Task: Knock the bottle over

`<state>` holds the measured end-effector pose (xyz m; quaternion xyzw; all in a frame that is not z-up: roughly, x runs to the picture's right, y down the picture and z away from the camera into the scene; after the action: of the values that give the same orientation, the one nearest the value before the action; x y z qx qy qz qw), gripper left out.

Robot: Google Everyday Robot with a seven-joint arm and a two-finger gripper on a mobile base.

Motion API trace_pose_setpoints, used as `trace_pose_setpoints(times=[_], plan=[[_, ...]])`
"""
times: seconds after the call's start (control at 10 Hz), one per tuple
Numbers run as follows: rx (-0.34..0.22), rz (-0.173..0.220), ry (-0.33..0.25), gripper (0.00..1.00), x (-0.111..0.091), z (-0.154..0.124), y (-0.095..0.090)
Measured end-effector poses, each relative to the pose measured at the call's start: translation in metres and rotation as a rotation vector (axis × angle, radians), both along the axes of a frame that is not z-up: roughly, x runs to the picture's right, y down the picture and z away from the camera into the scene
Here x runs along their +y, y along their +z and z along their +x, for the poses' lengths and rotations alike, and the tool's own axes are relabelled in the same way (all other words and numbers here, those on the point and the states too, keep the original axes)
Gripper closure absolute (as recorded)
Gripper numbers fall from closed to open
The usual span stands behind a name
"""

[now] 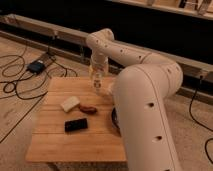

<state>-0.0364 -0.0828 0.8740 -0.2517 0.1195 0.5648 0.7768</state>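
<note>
The bottle (pixel 98 85) is small, slim and clear. It stands upright at the back middle of the wooden table (pixel 55 140). My gripper (pixel 97 71) hangs straight down from the wrist, right over the bottle's top and very close to it or touching it. My big white arm (pixel 145 100) curves in from the right foreground and hides the table's right side.
A whitish block (pixel 70 103), a small brown item (pixel 89 108) and a black flat device (pixel 76 124) lie left of centre on the table. A dark bowl's edge (pixel 114 117) peeks out by my arm. Cables and a blue box (pixel 36 66) lie on the floor at left.
</note>
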Motion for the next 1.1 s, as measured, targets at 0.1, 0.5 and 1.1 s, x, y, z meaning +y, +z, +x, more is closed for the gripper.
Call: trace_pose_setpoints(times=[0.1,0.5,1.1], plan=[[-0.018,-0.004,-0.007,0.35,-0.002,-0.002,0.004],[-0.063,-0.007,-0.062,0.35,-0.008,-0.004,0.018],[-0.151,-0.033,-0.158,0.35,-0.004,-0.036,0.017]])
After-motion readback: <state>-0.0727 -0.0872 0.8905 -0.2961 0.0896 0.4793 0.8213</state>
